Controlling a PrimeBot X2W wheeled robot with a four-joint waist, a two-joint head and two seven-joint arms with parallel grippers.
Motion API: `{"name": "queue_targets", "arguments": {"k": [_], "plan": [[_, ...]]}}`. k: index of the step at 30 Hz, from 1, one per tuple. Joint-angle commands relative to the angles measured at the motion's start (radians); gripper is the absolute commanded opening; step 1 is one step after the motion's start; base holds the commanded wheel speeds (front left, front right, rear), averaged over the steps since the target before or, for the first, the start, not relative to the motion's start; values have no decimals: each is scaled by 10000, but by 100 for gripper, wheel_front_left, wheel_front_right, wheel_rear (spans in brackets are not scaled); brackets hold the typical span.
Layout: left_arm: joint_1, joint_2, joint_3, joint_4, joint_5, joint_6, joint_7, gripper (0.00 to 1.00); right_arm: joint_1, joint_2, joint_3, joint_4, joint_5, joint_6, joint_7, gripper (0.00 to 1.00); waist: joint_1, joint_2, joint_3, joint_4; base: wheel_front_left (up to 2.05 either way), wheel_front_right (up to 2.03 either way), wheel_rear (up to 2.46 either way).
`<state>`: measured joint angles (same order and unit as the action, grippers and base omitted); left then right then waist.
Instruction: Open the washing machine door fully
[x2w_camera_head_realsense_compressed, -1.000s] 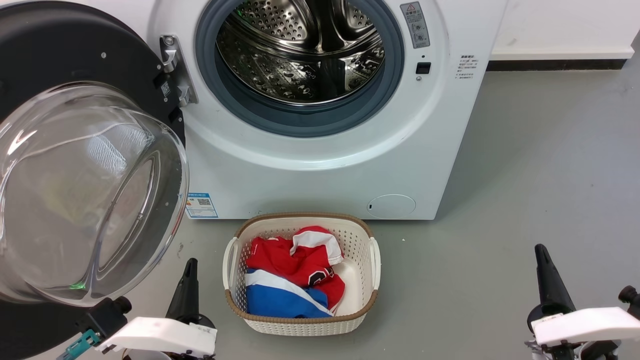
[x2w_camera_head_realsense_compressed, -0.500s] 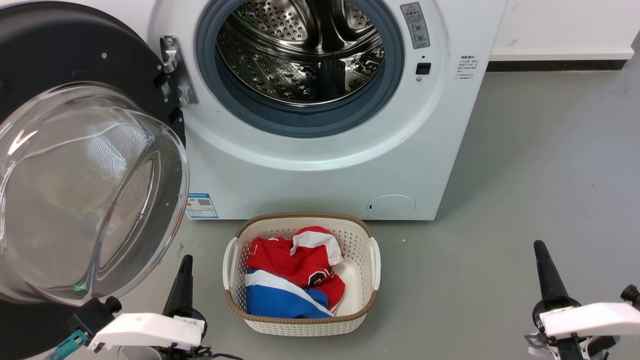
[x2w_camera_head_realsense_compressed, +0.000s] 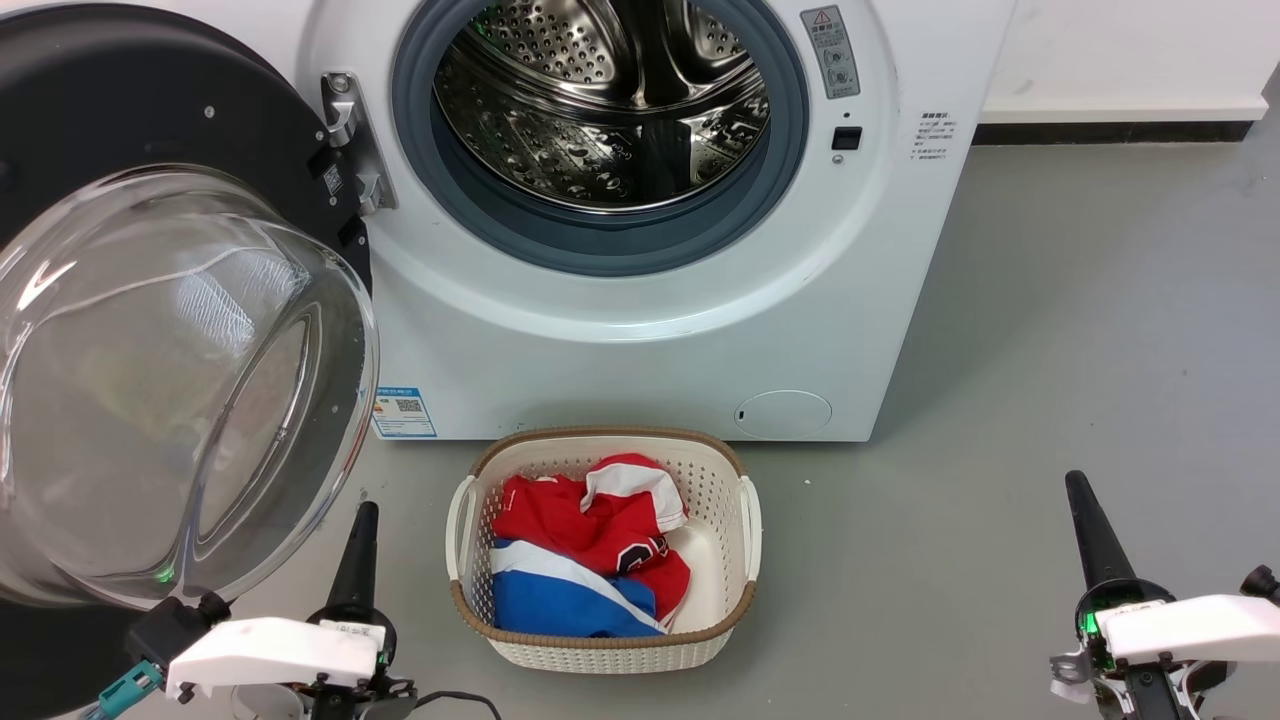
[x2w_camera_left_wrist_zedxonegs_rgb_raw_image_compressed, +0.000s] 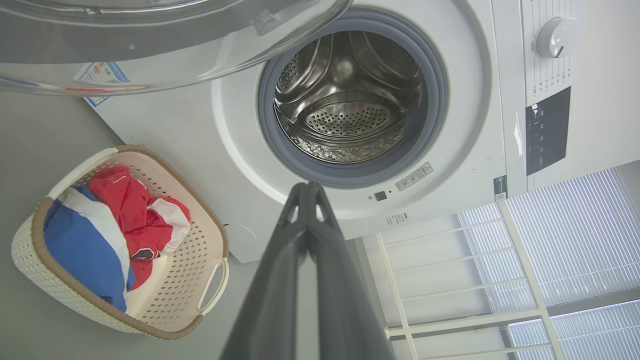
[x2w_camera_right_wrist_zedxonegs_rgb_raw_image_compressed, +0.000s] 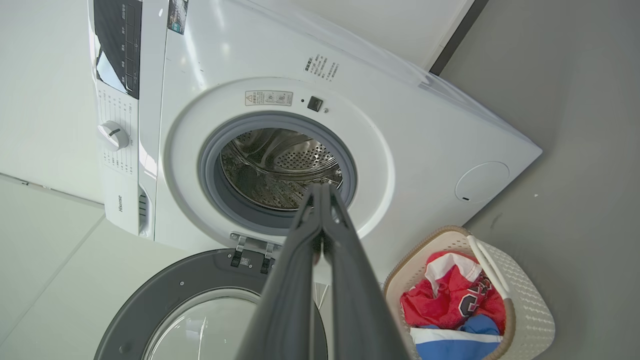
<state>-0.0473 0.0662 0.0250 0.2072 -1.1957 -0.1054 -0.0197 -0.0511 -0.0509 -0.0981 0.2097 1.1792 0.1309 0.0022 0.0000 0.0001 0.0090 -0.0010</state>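
Observation:
The white washing machine (x2w_camera_head_realsense_compressed: 640, 340) fills the upper middle of the head view, its steel drum (x2w_camera_head_realsense_compressed: 600, 100) exposed. The washing machine door (x2w_camera_head_realsense_compressed: 170, 380), black with a bulging clear glass bowl, stands swung out wide on its metal hinge (x2w_camera_head_realsense_compressed: 350, 140) at the left. My left gripper (x2w_camera_head_realsense_compressed: 365, 512) sits low at the lower left, just right of the glass bowl and apart from it, shut and empty. At the lower right my right gripper (x2w_camera_head_realsense_compressed: 1075, 482) is shut and empty, far from the door. The wrist views show the door (x2w_camera_left_wrist_zedxonegs_rgb_raw_image_compressed: 150, 45) (x2w_camera_right_wrist_zedxonegs_rgb_raw_image_compressed: 210, 310), the machine (x2w_camera_left_wrist_zedxonegs_rgb_raw_image_compressed: 480, 125) (x2w_camera_right_wrist_zedxonegs_rgb_raw_image_compressed: 415, 140) and each shut gripper (x2w_camera_left_wrist_zedxonegs_rgb_raw_image_compressed: 306, 186) (x2w_camera_right_wrist_zedxonegs_rgb_raw_image_compressed: 320, 187).
A cream basket (x2w_camera_head_realsense_compressed: 600, 650) holding red, white and blue clothes (x2w_camera_head_realsense_compressed: 590, 560) stands on the grey floor just before the machine, between my two grippers. Open floor (x2w_camera_head_realsense_compressed: 1080, 330) stretches to the right of the machine. A white wall with a dark skirting (x2w_camera_head_realsense_compressed: 1110, 130) runs behind.
Both grippers have moved a little toward the top of the head view; the left one also shifted slightly left. The door, machine and basket have not moved.

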Motion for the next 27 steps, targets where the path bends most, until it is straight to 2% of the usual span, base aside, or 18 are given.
{"name": "queue_targets", "arguments": {"k": [1,27], "plan": [[-245,61,62,-22,-286,-40,86,0,-218,2,-27,-28,298,-1,90,0,0,-1,-2,1,0,0,0],[-491,33,411,202,-2571,-188,709,0,-447,7,-114,192,2574,-2,697,0,0,-1,-31,5,0,0,0]]}}
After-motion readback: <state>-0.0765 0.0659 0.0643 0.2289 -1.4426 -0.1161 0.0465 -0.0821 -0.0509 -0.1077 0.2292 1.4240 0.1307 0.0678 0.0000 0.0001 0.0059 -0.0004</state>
